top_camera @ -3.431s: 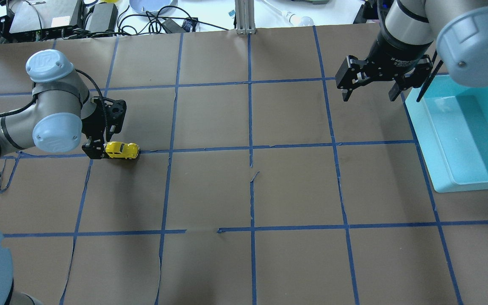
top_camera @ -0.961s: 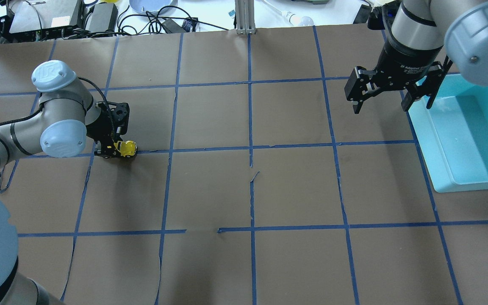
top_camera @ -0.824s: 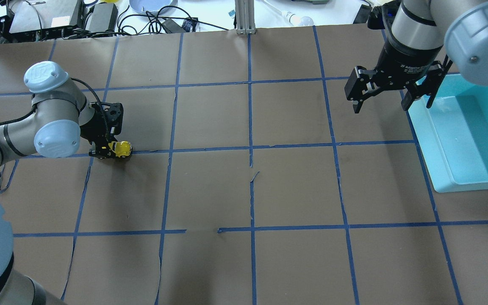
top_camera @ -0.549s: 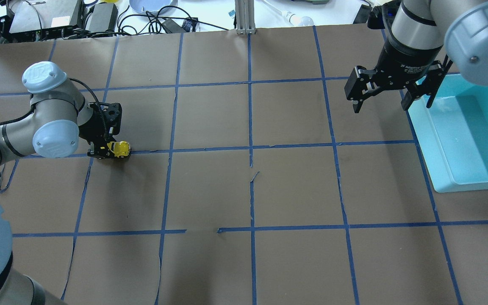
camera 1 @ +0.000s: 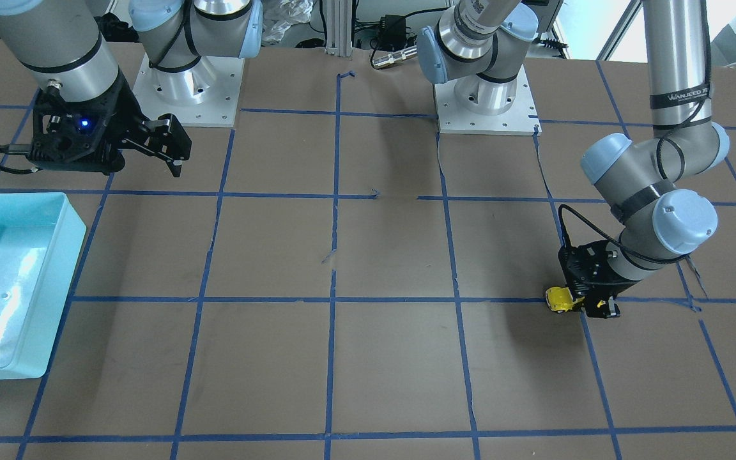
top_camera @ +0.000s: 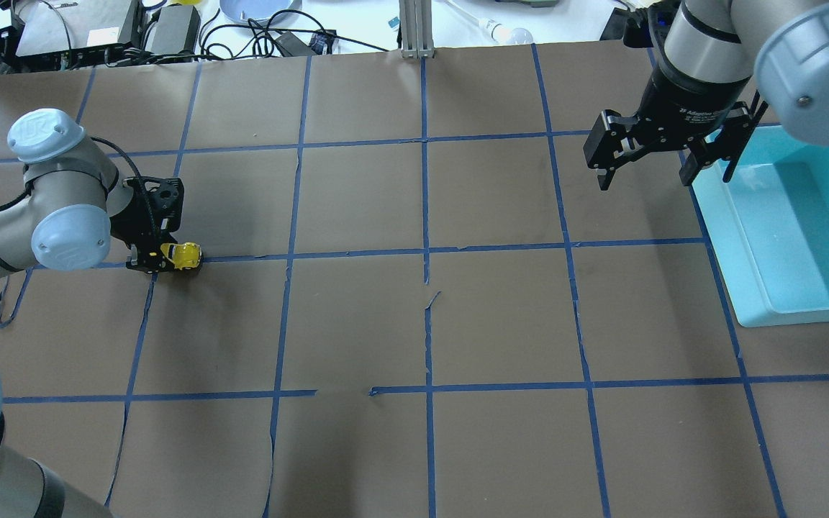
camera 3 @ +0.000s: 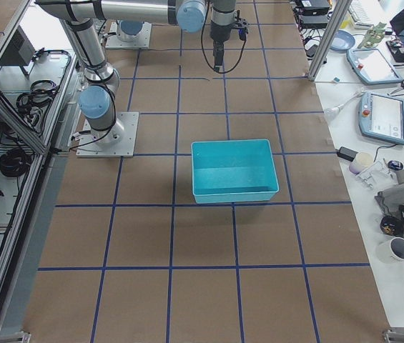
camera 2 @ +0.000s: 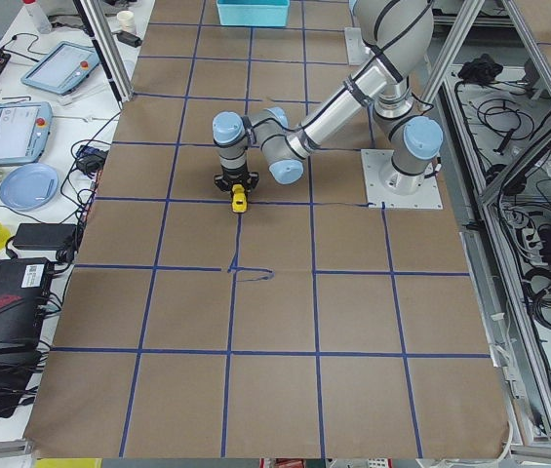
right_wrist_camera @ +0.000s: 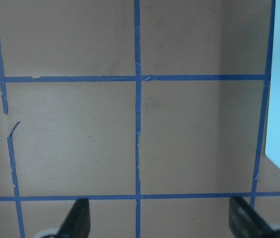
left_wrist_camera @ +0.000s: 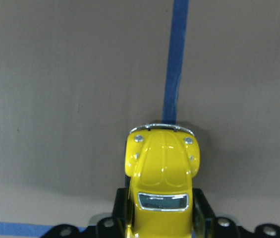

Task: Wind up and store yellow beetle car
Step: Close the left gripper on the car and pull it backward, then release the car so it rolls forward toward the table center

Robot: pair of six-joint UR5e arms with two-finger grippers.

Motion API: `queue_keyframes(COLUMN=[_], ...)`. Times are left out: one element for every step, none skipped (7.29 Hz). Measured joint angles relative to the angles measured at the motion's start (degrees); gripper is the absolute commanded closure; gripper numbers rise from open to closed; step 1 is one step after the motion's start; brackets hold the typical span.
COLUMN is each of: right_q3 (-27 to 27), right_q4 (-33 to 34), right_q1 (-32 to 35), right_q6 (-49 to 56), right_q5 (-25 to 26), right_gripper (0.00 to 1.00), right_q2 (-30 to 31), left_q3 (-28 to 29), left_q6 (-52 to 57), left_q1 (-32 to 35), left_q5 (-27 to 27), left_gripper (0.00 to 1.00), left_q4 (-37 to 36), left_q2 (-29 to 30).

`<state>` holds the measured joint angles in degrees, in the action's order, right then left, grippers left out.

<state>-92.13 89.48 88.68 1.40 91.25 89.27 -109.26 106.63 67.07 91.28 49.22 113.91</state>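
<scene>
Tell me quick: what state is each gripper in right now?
Left gripper: closed on the rear of the yellow beetle car.
Right gripper: open, holding nothing.

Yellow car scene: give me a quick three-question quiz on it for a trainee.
1. True or false: the left jaws are closed on the car.
2. The bin is: A) empty B) holding the car C) tipped over.
3. Fill in: the right jaws are ____ (open or shut).

Key: 1 true; 2 A; 3 open.
</scene>
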Motion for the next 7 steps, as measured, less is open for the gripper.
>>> queue_keyframes(right_q3=[-0.1,0.0,0.0,0.0,-0.1,-0.2,-0.2], right_q4=[0.1,0.2,0.2,0.2,0.3,0.5,0.9], right_q1=[0.0,0.0,0.0,0.0,0.0,0.0,0.0], right_q6=[0.0,-0.1,-0.1,-0.1,-0.1,-0.2,-0.2], right_q5=[0.0,0.1,0.2,0.3,0.1,0.0,0.1], right_gripper=[0.0,0.0,0.0,0.0,0.0,0.0,0.0], right_q2=[0.0,0.0,0.1,0.1,0.1,0.0,0.0], left_q3=[0.0,0.0,0.0,-0.1,0.1,0.1,0.2], left_q6=[0.3,0.3,0.2,-0.1,-0.2,-0.3,-0.3], left_q1=[-0.7,-1.1,-1.2,-1.3,-1.3,-1.3,-1.3], left_q5=[0.0,0.0,0.0,0.1,0.2,0.3,0.4], left_gripper=[0.63,0.34,0.0,0.0,0.0,0.0,0.0], left_q4=[0.0,0.0,0.0,0.0,0.0,0.0,0.0], left_q2=[0.0,0.0,0.0,0.2,0.1,0.1,0.1])
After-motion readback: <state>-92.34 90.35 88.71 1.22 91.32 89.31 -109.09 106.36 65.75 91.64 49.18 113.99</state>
